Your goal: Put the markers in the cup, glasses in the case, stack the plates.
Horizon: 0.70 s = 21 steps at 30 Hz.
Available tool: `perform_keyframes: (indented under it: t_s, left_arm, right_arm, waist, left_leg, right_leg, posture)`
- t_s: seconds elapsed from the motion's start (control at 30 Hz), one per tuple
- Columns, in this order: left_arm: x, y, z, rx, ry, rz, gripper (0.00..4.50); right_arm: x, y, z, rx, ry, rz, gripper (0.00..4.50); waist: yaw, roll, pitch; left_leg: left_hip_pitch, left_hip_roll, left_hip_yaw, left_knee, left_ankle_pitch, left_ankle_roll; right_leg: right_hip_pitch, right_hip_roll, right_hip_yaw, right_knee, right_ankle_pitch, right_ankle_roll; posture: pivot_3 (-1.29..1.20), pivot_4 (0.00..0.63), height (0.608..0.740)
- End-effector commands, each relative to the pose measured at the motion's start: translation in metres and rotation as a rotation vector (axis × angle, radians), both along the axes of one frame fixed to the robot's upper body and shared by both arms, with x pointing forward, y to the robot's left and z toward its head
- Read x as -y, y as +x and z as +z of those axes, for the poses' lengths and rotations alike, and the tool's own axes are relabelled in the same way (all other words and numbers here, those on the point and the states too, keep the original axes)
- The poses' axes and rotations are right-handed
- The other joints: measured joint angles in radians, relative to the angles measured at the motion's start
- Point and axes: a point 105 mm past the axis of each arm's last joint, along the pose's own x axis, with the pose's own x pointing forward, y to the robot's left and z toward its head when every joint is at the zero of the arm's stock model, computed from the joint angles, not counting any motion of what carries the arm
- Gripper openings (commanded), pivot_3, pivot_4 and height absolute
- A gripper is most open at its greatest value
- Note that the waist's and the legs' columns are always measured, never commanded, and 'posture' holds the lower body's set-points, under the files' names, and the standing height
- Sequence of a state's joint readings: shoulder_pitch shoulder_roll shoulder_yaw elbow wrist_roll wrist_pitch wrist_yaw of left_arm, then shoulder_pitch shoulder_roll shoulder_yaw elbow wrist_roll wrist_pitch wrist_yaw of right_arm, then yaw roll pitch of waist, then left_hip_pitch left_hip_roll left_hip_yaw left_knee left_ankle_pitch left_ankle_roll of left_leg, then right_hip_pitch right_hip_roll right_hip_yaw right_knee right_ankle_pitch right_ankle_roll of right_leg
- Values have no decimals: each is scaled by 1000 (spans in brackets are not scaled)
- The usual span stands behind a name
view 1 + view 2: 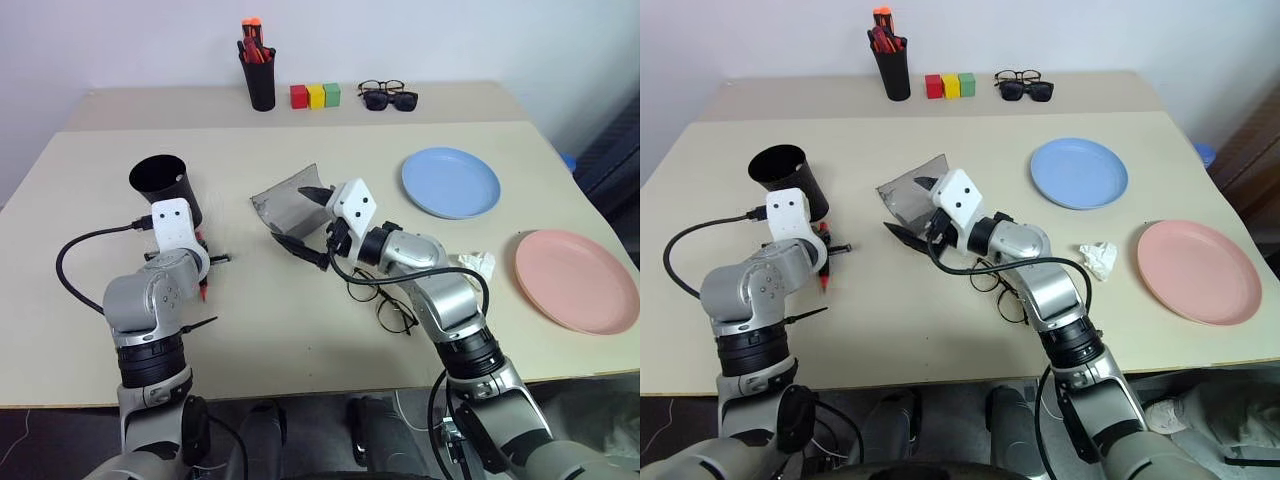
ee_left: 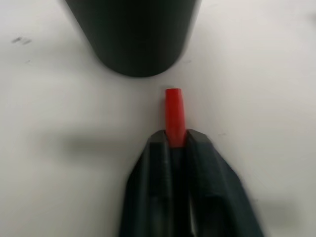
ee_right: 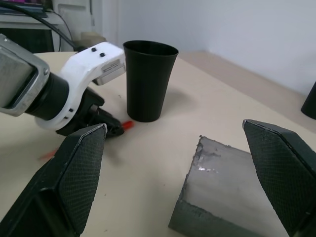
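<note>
Glasses [image 1: 385, 300] lie nearest, at six o'clock under the right arm. At nine o'clock the left gripper [image 2: 174, 140] has pinched shut on the red-ended marker [image 2: 175, 114], just short of the cup [image 1: 165, 184]. Right gripper [image 3: 180, 138] gapes wide, holding nothing, facing the case [image 1: 288, 202] (plates unstacked at three o'clock). A tip-only pinch could let the marker pivot and slip when lifted.

Hidden and cut-off parts
The left pincer [image 2: 174, 143] covers most of the red-ended marker [image 2: 174, 111]; the cup [image 2: 133, 34] runs off the frame's edge; the right arm overlaps the glasses [image 1: 385, 300].
</note>
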<state>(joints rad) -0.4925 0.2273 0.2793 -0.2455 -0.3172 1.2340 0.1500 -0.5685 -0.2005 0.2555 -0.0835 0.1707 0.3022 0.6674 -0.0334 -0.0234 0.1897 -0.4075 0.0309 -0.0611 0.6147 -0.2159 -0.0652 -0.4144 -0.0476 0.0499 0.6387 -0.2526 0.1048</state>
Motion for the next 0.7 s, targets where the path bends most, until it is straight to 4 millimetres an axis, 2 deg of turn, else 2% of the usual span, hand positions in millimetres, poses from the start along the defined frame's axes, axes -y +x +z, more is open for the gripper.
perform_keyframes:
  t_s: [0.03,0.13,0.2,0.27,0.3,0.37,0.47,0.53,0.6,0.7]
  left_arm:
    - [22,-3,25,122,-37,-164,73]
    - [35,-14,49,244,-11,-322,73]
    - [46,-22,77,405,26,-439,73]
    - [47,-27,109,592,58,-474,73]
    - [46,-29,117,645,68,-472,73]
    - [32,-24,138,760,84,-379,73]
    - [-15,-8,172,903,313,-60,73]
    - [-32,2,190,975,399,57,73]
    - [-39,9,197,1016,402,111,73]
    - [-48,22,195,1019,447,154,73]
  right_arm:
    - [-3,-8,16,57,22,26,4500]
    - [-2,-7,16,56,20,25,4500]
    - [-2,-6,16,56,19,24,4500]
    - [-2,-6,15,56,18,25,4500]
    - [-2,-5,15,56,18,26,4500]
    - [-3,-5,16,57,19,30,4500]
    - [-8,-5,18,58,29,41,4500]
    - [-11,-5,19,60,31,51,4500]
    - [-12,-5,19,62,34,53,4500]
    - [-14,-5,20,65,42,52,4500]
  waist:
    - [-2,0,0]
    - [-10,0,0]
    - [-12,0,0]
    - [-9,0,0]
    - [-8,0,0]
    - [-6,0,0]
    - [-4,0,0]
    - [-8,0,0]
    - [-6,0,0]
    - [-4,0,0]
  left_leg:
    - [0,0,0,0,0,0]
    - [0,0,0,0,0,0]
    - [0,1,0,-1,0,0]
    - [0,1,0,-1,0,0]
    - [0,1,0,-1,0,0]
    - [0,1,1,-1,0,0]
    - [0,0,1,0,0,0]
    - [0,1,1,0,0,0]
    - [0,0,1,-1,0,0]
    - [-1,0,1,-1,0,0]
  right_leg:
    - [0,0,0,0,0,0]
    - [0,0,0,0,0,0]
    - [-2,1,0,1,0,0]
    - [-2,1,0,1,0,-1]
    - [-2,1,0,1,0,-1]
    - [-2,0,1,0,0,-1]
    - [-1,0,1,0,0,-1]
    - [-1,1,1,0,0,-1]
    - [-1,1,1,-1,0,-1]
    - [-1,0,0,-2,0,0]
  posture:
    - [0,150,740]
    - [0,150,740]
    - [0,150,740]
    - [0,150,740]
    - [0,150,740]
    - [0,150,740]
    - [0,150,740]
    - [0,150,740]
    - [0,150,740]
    - [0,150,740]
